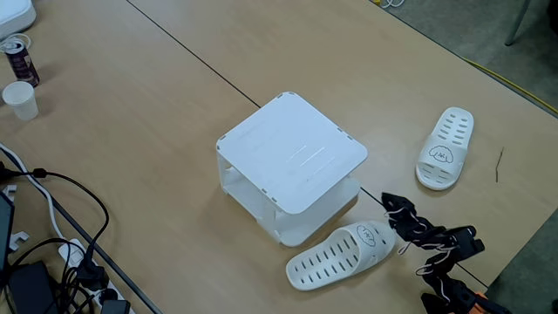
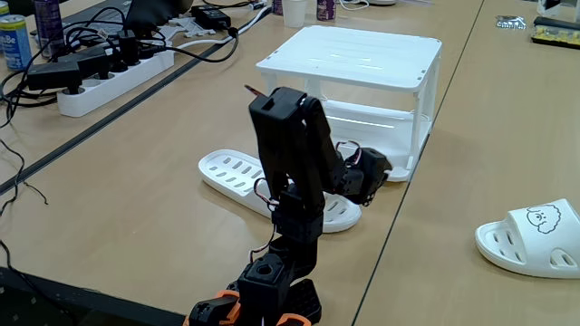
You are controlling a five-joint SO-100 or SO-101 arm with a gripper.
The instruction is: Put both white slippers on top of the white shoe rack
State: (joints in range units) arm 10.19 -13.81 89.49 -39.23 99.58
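Two white slippers lie on the desk, both moulded plastic slides with rows of slots in the insole and a small black puppy face drawn on the strap. The near slipper [image 1: 344,252] lies at the lower centre of the higher fixed view, just beside the front corner of the white shoe rack [image 1: 292,153], its strap end at the black arm's head. In the lower fixed view the same slipper [image 2: 237,175] stretches across the middle of the frame, partly hidden behind the arm. The far slipper [image 1: 445,148] rests alone at the right of the higher view, well apart from the rack; in the lower view it [image 2: 532,237] sits at the lower right.

There is one rack, a boxy two-tier piece of glossy white plastic with a flat square top panel and rounded corners. Its top [image 2: 353,56] carries nothing.

One black arm reaches from the lower right of the higher view. Its jaws [image 1: 394,215] sit at the strap of the near slipper, but the dark parts blur together and I cannot tell whether they are open or closed on it.

The desk [image 1: 157,105] is pale wood laminate with a dark seam running diagonally. One paper cup [image 1: 20,99] and one can [image 1: 19,59] stand at the upper left; black cables [image 1: 61,253] tangle at the lower left. A white power strip [image 2: 113,77] lies at the upper left of the lower view.
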